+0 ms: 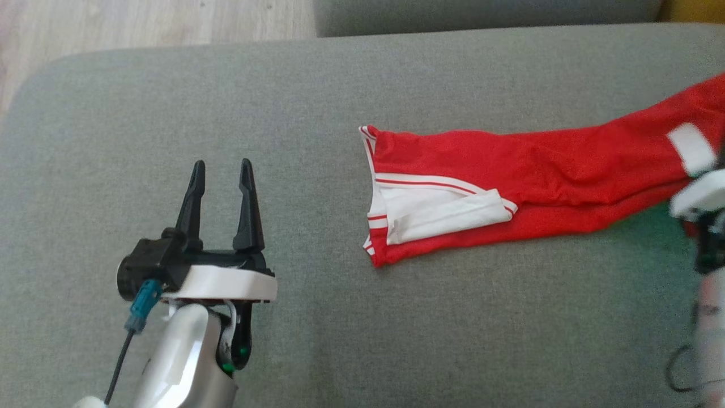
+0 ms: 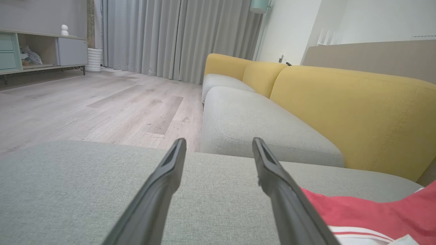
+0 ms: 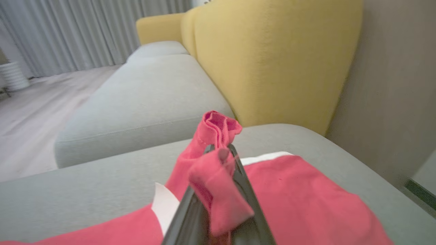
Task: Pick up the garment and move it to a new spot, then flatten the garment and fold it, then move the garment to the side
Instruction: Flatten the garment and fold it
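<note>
Right fingers [image 3: 186,217] clench a small bunch of the red garment [image 1: 510,164], which lies along the grey cushion's [image 1: 170,96] right half; lifted, that thin fold could slip free. Left fingers [image 1: 246,195] spread, empty, over the cushion's left half.

No writing, brand, number or sign can be read in any view. The only label-like thing is a white patch [image 1: 688,147] on the red garment [image 1: 538,170]. In the head view it looks blank, and it is too blurred to tell whether it carries any print.
</note>
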Robot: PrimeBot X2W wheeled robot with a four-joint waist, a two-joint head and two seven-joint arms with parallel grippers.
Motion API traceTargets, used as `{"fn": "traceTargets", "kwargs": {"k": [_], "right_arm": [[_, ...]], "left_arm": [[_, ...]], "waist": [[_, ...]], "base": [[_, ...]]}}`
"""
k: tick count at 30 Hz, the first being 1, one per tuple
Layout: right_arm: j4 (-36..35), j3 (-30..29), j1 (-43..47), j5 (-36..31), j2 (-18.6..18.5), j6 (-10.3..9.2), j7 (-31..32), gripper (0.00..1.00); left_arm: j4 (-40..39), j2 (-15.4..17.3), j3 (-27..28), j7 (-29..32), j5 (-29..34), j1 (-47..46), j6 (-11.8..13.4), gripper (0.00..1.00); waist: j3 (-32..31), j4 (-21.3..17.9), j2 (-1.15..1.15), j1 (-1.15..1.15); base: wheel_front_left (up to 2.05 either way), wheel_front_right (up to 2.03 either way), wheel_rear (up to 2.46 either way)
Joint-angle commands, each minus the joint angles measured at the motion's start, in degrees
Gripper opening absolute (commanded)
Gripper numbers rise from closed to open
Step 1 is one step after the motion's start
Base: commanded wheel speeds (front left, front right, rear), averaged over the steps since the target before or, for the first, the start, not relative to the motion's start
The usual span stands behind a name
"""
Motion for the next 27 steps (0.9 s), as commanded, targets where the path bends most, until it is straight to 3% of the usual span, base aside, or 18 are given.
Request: {"fn": "traceTargets", "kwargs": {"k": [1,7,13,21,27], "right_arm": [[-3.8,3.7,-0.3,0.8,1.9,-0.04,0.3,0.0],[-9.5,12.1,1.0,3.8,7.0,-0.04,1.9,0.0],[-11.9,26.5,3.1,12.3,8.1,-0.04,3.7,0.0],[-6.6,41.0,3.2,20.1,8.1,-0.04,1.7,0.0],[-0.1,46.2,2.3,21.0,8.1,-0.04,-0.2,0.0]], "left_arm": [[-1.6,0.4,1.2,-0.3,-0.7,-0.7,0.3,1.0],[-1.6,0.4,1.2,-0.3,-0.7,-0.1,0.4,1.0],[-1.5,0.4,0.9,-0.3,-0.8,0.1,0.5,1.0],[-1.5,0.4,0.1,-0.3,-1.3,0.0,0.6,1.0],[-1.4,0.4,-0.5,-0.3,-1.6,-0.3,0.7,1.0]], "waist": [[-1.1,0.4,0.0,0.0],[-3.1,1.6,0.0,0.0],[-4.3,3.7,0.0,0.0],[-3.9,6.5,0.0,0.0],[-3.4,8.5,0.0,0.0]], "base": [[0.0,0.0,0.0],[0.0,0.0,0.0],[0.0,0.0,0.0],[0.0,0.0,0.0],[0.0,0.0,0.0]]}}
